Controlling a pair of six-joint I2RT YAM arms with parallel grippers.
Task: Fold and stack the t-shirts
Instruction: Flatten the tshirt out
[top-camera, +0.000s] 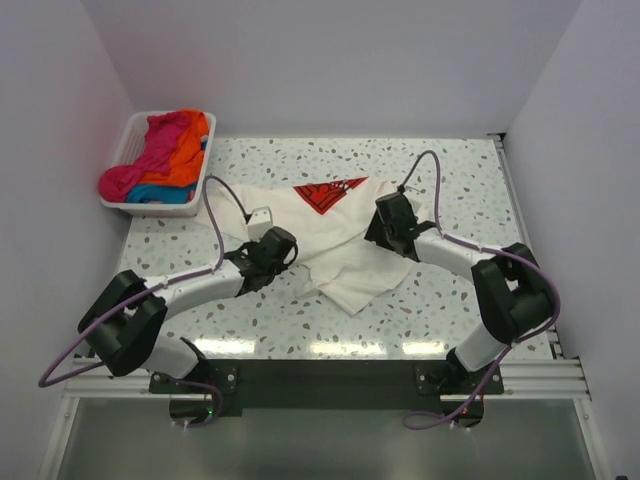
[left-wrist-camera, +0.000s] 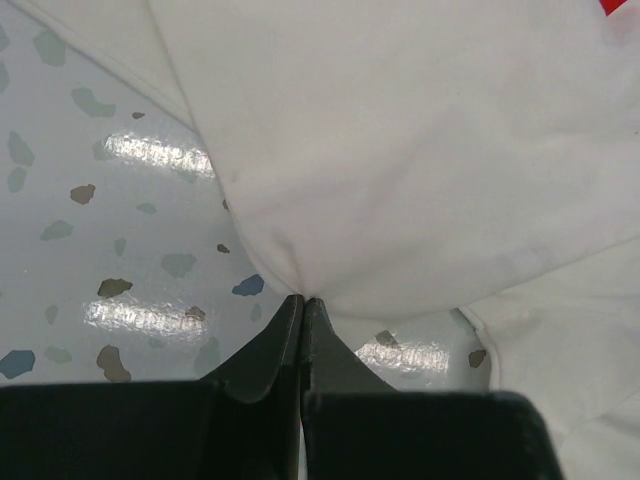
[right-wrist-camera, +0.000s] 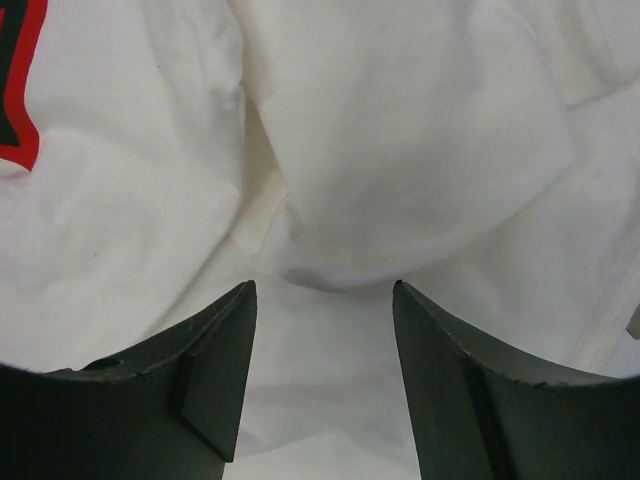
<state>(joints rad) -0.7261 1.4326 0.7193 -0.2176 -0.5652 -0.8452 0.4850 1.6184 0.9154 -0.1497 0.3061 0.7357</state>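
A cream-white t-shirt (top-camera: 330, 235) lies crumpled in the middle of the speckled table, its red logo (top-camera: 325, 193) toward the back. My left gripper (top-camera: 285, 245) sits at the shirt's front edge. In the left wrist view its jaws (left-wrist-camera: 303, 300) are pressed together, pinching a bunched point of the white cloth (left-wrist-camera: 400, 150). My right gripper (top-camera: 385, 215) rests on the shirt's right side. Its fingers (right-wrist-camera: 325, 290) stand apart over the cloth (right-wrist-camera: 400, 130), straddling a rounded fold with nothing clamped. A strip of the logo (right-wrist-camera: 33, 60) shows at the upper left there.
A white slatted basket (top-camera: 128, 135) stands at the back left corner, holding magenta-pink, orange and blue t-shirts (top-camera: 165, 155) in a heap. White walls close in the table (top-camera: 450, 300) at the back and both sides. Both arms' cables loop over the tabletop.
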